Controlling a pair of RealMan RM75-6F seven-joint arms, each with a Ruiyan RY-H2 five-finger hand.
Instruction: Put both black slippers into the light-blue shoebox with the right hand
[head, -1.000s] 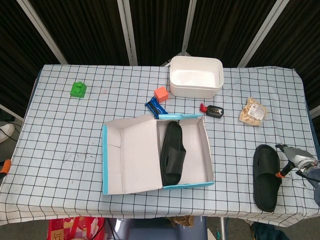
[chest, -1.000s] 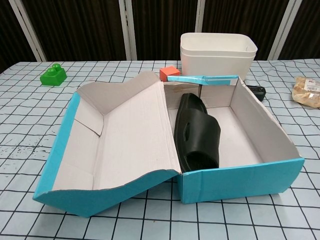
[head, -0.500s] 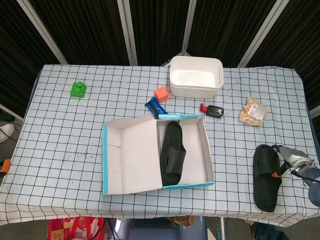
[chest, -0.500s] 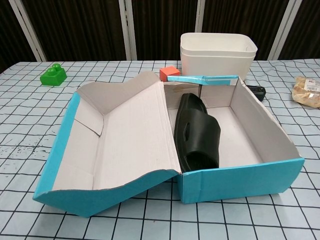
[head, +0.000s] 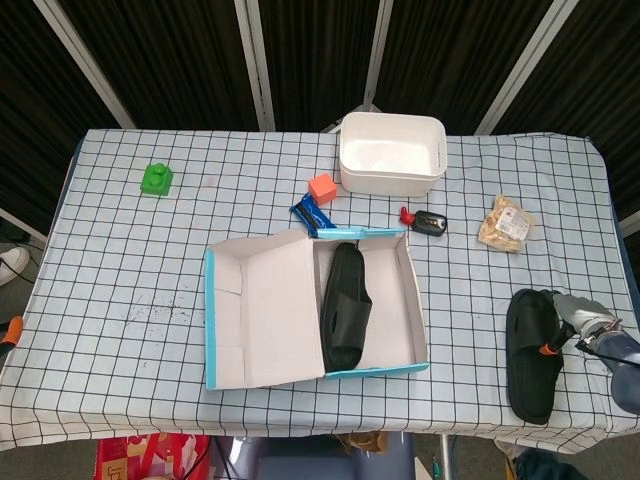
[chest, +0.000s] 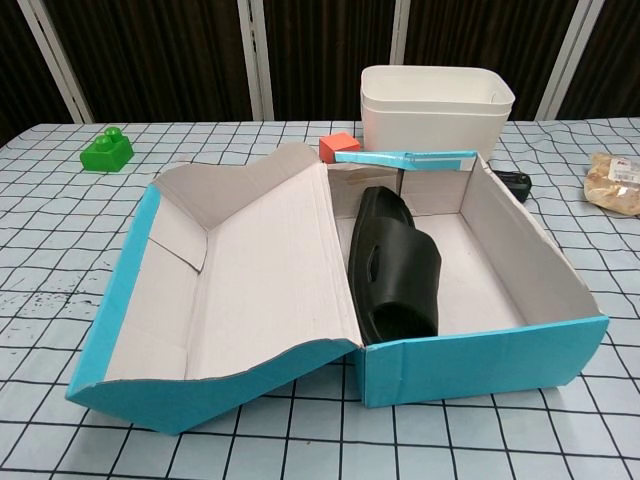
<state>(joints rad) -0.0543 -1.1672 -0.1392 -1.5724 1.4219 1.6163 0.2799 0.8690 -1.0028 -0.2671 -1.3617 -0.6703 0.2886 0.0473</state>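
Checked tablecloth (head: 120, 260), black ribbed wall panels (head: 170, 60) behind.

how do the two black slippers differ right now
The slipper in the shoebox lies inside the light-blue shoebox, against its left side; the slipper on the table lies outside, far right. No hand is near the boxed one; the right hand is at the other's right edge. Both are black and lie lengthwise.

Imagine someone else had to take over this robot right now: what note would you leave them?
Right hand: at the right edge of the slipper on the table, apparently touching it; whether it grips yet is unclear.
Left hand: just in view at the left edge.
Done: one slipper lies inside the open shoebox, along its left side.
Left: grasp the second slipper, lying near the table's right front edge, and set it in the box's free right half.
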